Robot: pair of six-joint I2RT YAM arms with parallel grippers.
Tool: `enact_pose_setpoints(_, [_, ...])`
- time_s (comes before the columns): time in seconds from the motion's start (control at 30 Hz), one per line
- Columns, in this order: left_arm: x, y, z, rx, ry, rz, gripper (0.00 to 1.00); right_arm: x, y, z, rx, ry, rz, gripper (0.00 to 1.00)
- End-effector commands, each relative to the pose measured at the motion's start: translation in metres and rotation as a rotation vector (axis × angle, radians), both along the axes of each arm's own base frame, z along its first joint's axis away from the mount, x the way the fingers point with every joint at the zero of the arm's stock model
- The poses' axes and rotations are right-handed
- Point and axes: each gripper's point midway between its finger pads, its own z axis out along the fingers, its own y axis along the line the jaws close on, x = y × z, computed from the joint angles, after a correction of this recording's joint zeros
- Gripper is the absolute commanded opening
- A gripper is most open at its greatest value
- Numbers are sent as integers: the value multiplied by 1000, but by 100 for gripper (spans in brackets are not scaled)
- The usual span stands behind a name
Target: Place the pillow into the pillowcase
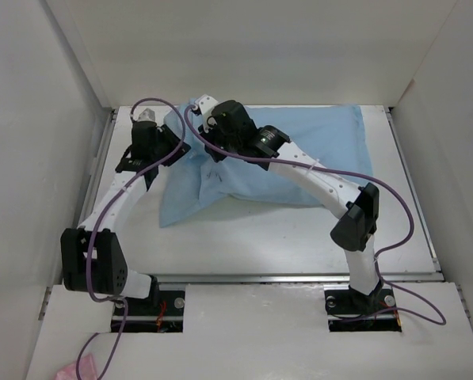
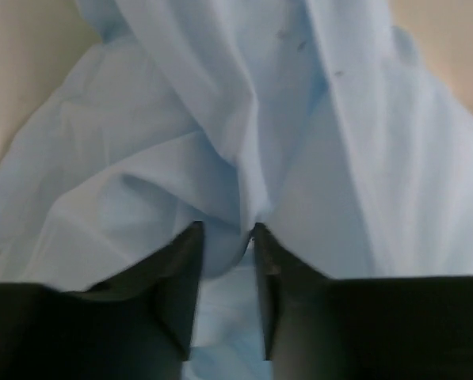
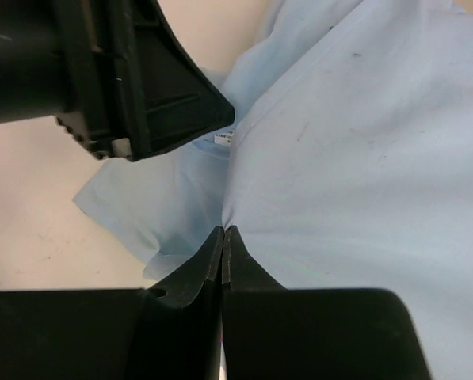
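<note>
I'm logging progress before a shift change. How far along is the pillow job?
Mostly done, it seems: the pillowcase lies plump across the table, and no white pillow shows, so it looks to be inside. In hand: the right tool pinches blue cloth at the case's left end, and the left tool straddles a fold there. Left: perhaps tidying that bunched end, then letting go.
</note>
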Motion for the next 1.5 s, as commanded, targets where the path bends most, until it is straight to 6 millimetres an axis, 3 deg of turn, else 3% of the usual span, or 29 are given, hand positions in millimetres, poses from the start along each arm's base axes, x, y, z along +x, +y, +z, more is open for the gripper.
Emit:
enact_pose_setpoints(0.0, [2,-3,-21,23,44,-34,22,-8,11,34,103,-38,39,0])
enact_pose_setpoints(0.07, [12,-12,-20,-2,18,-72,3,-8,11,34,103,-38,39,0])
enact_pose_setpoints(0.1, [12,-21,-19,-32,9,-122,0,-8,11,34,103,-38,39,0])
enact_pose_setpoints(0.17, [16,-37,-13,-55,-29,-192,0,-9,12,34,106,-34,48,0])
enact_pose_setpoints(0.33, [15,-91,34,-122,-214,-449,0,-13,17,29,110,-14,82,0])
enact_pose_setpoints(0.47, [9,-111,53,-166,-270,-573,0,-15,21,24,109,-1,99,0])
enact_pose_setpoints(0.57, [13,-119,36,-177,-246,-601,0,-16,23,26,118,-4,108,0])
enact_pose_setpoints(0.7, [18,-127,-4,-227,-131,-629,0,-12,21,24,117,-7,82,0])
enact_pose_setpoints(0.77, [14,-128,-9,-240,-126,-639,17,-7,18,24,114,-13,49,0])
enact_pose_setpoints(0.8, [11,-128,-6,-240,-131,-640,83,-7,18,24,114,-13,49,0])
enact_pose_setpoints(0.83, [11,-124,-5,-200,-145,-631,100,-7,16,29,118,-23,40,0])
enact_pose_setpoints(0.87, [9,-118,14,-162,-186,-611,100,-7,15,25,111,-17,39,0])
enact_pose_setpoints(0.93, [11,-96,13,-57,-147,-483,100,-8,16,25,116,-11,35,0])
enact_pose_setpoints(0.97, [7,-86,41,-11,-209,-450,100,-8,16,25,116,-10,35,0])
enact_pose_setpoints(1.07, [3,-48,62,64,-221,-276,100,-6,15,25,113,-14,27,0])
enact_pose_setpoints(1.1, [-1,-30,79,71,-246,-208,100,-6,15,25,113,-14,27,0])
enact_pose_setpoints(1.27, [-18,53,56,146,-22,238,100,-5,19,24,124,-15,38,0])
enact_pose_setpoints(1.3, [-23,60,56,146,-8,280,100,-9,23,29,140,-11,67,0])
enact_pose_setpoints(1.33, [-29,73,46,152,21,326,100,-9,27,20,132,4,78,0])
enact_pose_setpoints(1.4, [-32,82,34,159,52,346,100,-4,33,6,119,16,77,0])
enact_pose_setpoints(1.43, [-34,83,33,153,63,341,100,-4,38,8,131,15,91,0])
enact_pose_setpoints(1.47, [-37,87,25,158,88,352,100,-5,42,-11,106,50,108,0])
